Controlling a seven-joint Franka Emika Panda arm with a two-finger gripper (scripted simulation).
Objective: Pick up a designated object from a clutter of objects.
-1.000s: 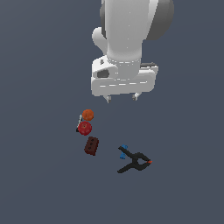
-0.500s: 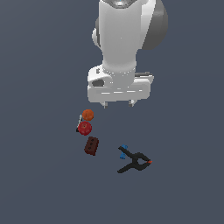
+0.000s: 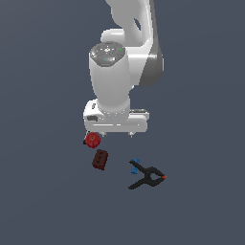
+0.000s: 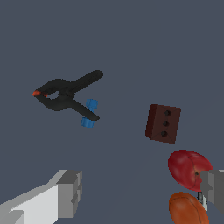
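The designated object, a dark red-brown block (image 3: 100,160) (image 4: 163,123) with three small holes in its face, lies flat among the clutter of objects. A red apple (image 3: 92,139) (image 4: 188,168) sits close beside it. The orange ball (image 4: 187,209) shows only in the wrist view; the hand hides it in the exterior view. A black clamp (image 3: 146,175) (image 4: 65,94) with orange tips lies over a blue object, apart, toward the exterior view's right. My gripper (image 3: 116,135) (image 4: 140,190) hangs open above the clutter, holding nothing, with one finger (image 4: 214,186) near the red apple.
Everything rests on a plain dark grey floor (image 3: 201,201). The arm's white body (image 3: 112,81) rises behind the clutter.
The hand has come down and shifted slightly toward the exterior view's left, nearer the clutter, and now covers the orange ball. The objects have not moved.
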